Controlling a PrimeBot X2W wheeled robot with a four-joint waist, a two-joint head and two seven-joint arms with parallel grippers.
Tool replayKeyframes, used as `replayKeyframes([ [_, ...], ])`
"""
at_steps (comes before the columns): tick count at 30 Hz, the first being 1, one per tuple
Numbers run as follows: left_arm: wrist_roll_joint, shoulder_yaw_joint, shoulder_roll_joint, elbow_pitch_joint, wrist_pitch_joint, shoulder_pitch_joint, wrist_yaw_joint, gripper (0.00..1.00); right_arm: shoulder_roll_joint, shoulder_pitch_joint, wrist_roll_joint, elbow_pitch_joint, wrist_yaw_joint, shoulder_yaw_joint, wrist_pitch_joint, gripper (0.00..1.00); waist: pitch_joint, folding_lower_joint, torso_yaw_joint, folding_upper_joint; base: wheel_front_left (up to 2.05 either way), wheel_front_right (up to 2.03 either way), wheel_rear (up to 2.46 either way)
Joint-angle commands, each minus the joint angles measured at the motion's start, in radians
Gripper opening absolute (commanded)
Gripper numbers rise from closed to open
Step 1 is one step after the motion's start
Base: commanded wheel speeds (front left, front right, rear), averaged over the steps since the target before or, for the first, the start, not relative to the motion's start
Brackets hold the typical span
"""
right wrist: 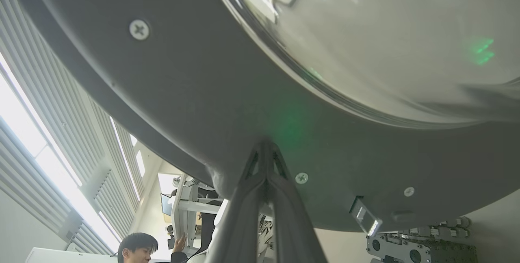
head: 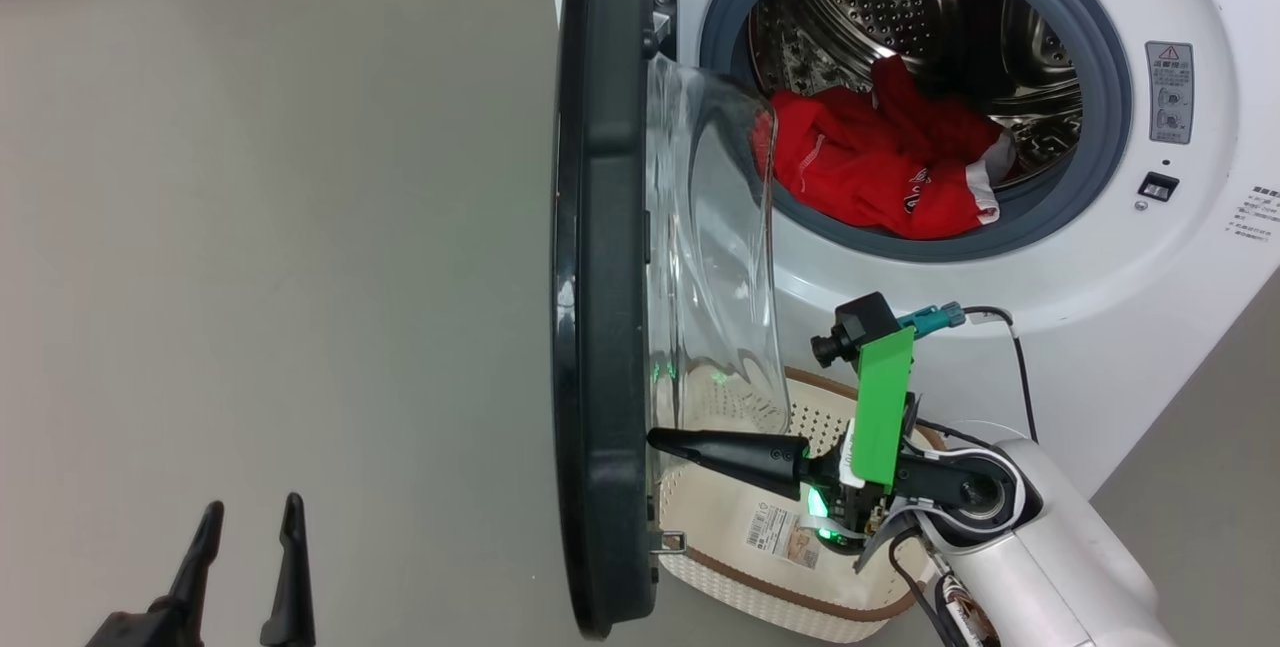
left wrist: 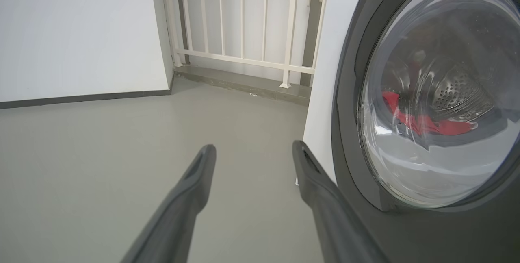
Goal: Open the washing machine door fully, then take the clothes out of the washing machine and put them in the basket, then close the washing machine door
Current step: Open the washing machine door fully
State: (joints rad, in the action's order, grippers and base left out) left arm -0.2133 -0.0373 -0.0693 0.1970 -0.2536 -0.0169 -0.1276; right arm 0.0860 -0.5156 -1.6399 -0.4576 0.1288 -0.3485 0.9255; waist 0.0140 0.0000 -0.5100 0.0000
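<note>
Left end effector (head: 252, 505): we see its two fingers spread wide with nothing between them, on the outer side of the washing machine door (head: 600, 277) and well apart from it.
Washing machine door: it stands open and edge-on to us, its glass bowl bulging toward the drum side.
Right end effector (head: 660, 440): its fingers are pressed together and empty, on the door's inner side. The tips appear to touch the grey inner rim near the lower edge of the glass.
Basket (head: 822, 417): it sits on the floor just beside the door's inner face, under the right arm.
Clothes (head: 880, 167): we see a red heap in the drum, beyond the door's glass bowl.
Washing machine (head: 1150, 267): its white front is hinged to the door.
</note>
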Motion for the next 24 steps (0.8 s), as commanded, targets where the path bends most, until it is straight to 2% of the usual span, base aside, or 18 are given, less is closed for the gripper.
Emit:
replayKeyframes([
  [1,0.002,-0.029,-0.020,-0.018,-0.008,0.020,-0.003,1.00,-0.030,-0.018,-0.007,0.039,0.002,-0.021,-0.003,0.00,0.000,0.0000,0.000,0.0000,0.00,0.00,0.00],
  [16,0.001,-0.021,-0.024,-0.012,-0.008,0.025,-0.003,1.00,-0.034,-0.016,0.001,0.054,0.002,-0.029,-0.027,0.00,0.001,0.0000,0.006,0.0000,0.00,0.00,0.00],
  [24,0.002,-0.023,-0.023,-0.013,-0.008,0.023,-0.003,1.00,0.000,-0.005,0.032,0.110,0.002,0.000,-0.054,0.00,0.003,0.0000,0.024,0.0000,0.00,0.00,0.00],
])
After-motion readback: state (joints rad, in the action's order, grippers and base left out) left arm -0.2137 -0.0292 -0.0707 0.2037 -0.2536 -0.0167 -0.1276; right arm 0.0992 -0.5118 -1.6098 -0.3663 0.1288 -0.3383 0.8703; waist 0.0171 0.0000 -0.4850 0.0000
